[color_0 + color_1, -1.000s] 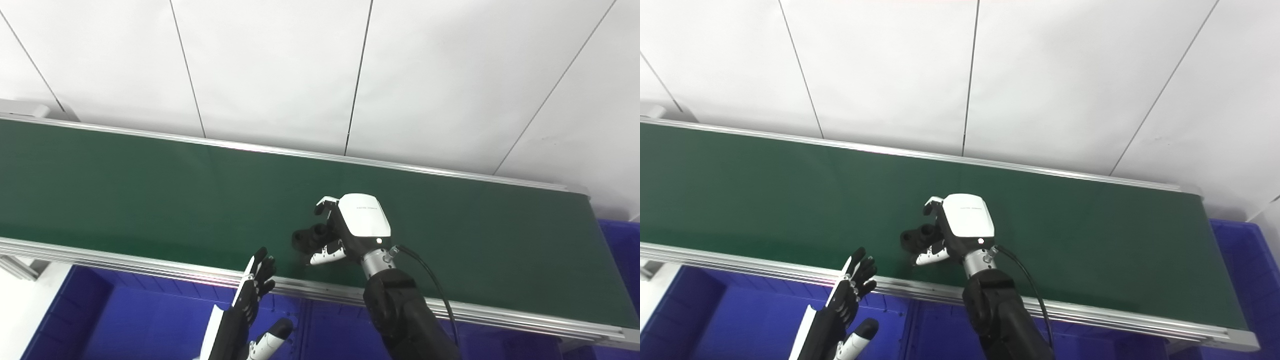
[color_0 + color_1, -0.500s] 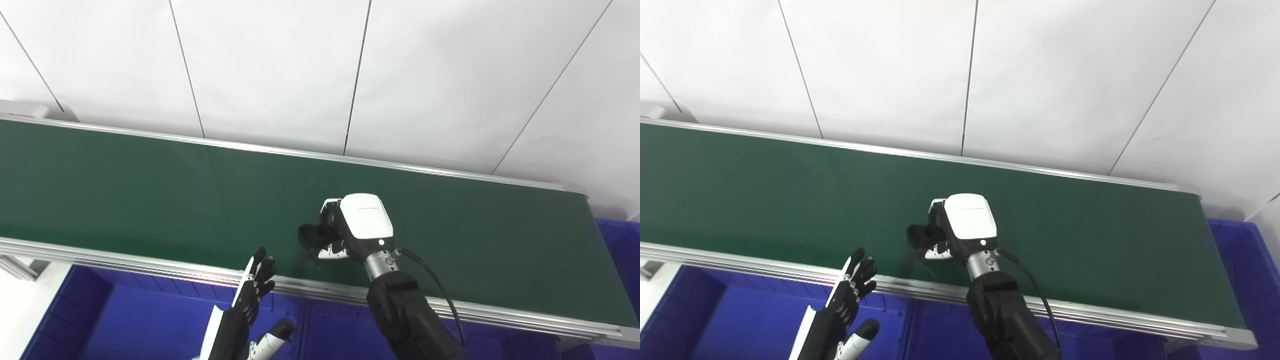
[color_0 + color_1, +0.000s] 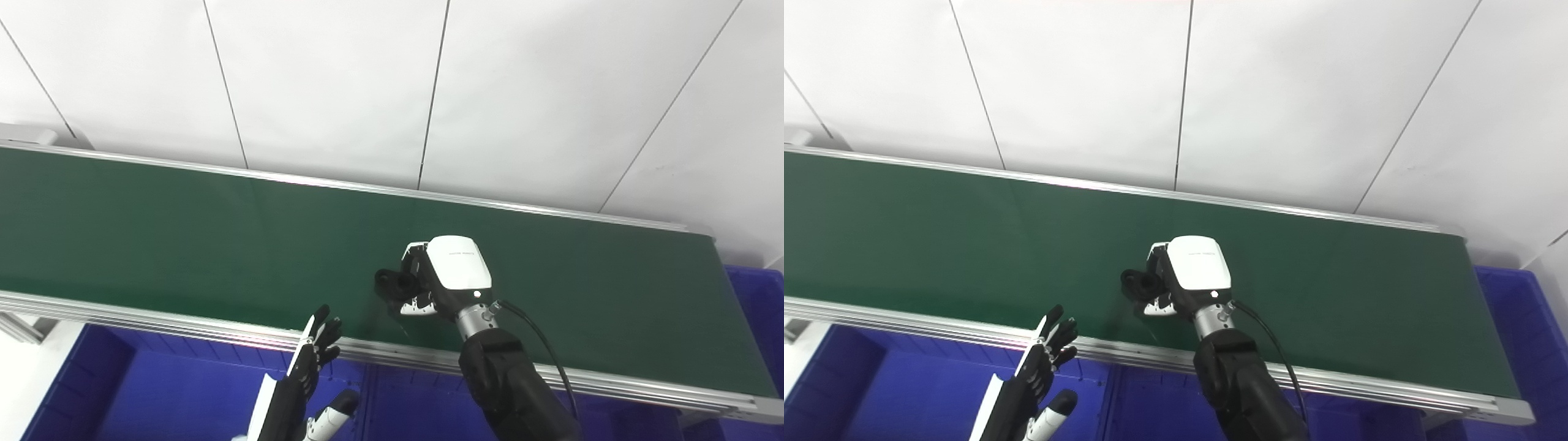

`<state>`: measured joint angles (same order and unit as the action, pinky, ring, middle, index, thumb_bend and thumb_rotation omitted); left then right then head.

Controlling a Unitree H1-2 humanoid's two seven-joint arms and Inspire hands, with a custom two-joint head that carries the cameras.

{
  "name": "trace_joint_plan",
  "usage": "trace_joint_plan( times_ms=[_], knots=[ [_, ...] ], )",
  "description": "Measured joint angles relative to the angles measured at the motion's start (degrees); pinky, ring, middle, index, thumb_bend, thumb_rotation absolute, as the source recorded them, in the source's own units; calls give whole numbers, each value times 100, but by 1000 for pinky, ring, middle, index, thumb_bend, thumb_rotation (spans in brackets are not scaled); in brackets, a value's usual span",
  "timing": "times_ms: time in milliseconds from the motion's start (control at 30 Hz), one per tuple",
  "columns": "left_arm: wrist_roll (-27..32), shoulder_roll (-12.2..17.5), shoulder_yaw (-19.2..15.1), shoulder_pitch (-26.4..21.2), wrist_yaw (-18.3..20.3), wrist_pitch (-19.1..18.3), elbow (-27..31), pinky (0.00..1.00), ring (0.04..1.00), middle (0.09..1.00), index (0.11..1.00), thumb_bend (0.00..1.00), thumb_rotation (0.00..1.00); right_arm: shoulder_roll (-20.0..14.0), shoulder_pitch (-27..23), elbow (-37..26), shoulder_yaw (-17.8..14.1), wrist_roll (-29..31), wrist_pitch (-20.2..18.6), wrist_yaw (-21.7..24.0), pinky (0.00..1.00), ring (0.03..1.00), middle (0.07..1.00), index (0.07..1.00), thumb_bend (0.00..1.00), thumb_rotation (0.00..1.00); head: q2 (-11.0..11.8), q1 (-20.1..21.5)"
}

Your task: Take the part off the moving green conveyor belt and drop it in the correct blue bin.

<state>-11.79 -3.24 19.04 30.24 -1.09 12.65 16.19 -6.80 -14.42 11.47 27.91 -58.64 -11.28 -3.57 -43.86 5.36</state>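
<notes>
A small black part [image 3: 392, 283] sticks out from the left side of my right hand [image 3: 444, 275], whose fingers are closed around it just above the green conveyor belt [image 3: 153, 226]. The same part [image 3: 1138, 283] and right hand [image 3: 1191, 278] show in the right eye view. My left hand [image 3: 306, 373] hovers open with fingers spread below the belt's near rail, over a blue bin [image 3: 177, 392].
An aluminium rail [image 3: 184, 327] runs along the belt's near edge, another [image 3: 367, 188] along its far edge against a white panelled wall. Blue bins lie below the near rail, and one more blue bin [image 3: 756, 288] stands past the belt's right end.
My right hand has closed its fingers on the black part and shifted slightly right and up with it. The left hand has barely moved. The camera has drifted a little.
</notes>
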Motion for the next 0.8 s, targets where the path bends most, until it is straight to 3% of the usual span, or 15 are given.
trace_joint_plan(
  times_ms=[200,367,633,800],
  knots=[
    [19,-1,-11,-15,0,-2,-6,903,917,919,980,552,745,-19,272,-737,-127,158,-69,328,351,348,310,485,515,136,18,97],
    [17,-3,-25,-87,1,-23,-7,858,866,897,973,549,760,-195,306,-1544,-387,180,-85,520,412,374,300,486,514,138,26,141],
    [24,-3,-35,-109,7,-152,-4,885,908,900,982,508,757,-485,417,-2673,-624,71,-105,1153,385,380,313,485,513,139,-17,273],
    [20,16,-63,-128,14,-187,36,894,917,898,985,474,756,-659,582,-3451,-837,25,-105,1611,453,418,340,485,514,141,-61,466]
  ],
)
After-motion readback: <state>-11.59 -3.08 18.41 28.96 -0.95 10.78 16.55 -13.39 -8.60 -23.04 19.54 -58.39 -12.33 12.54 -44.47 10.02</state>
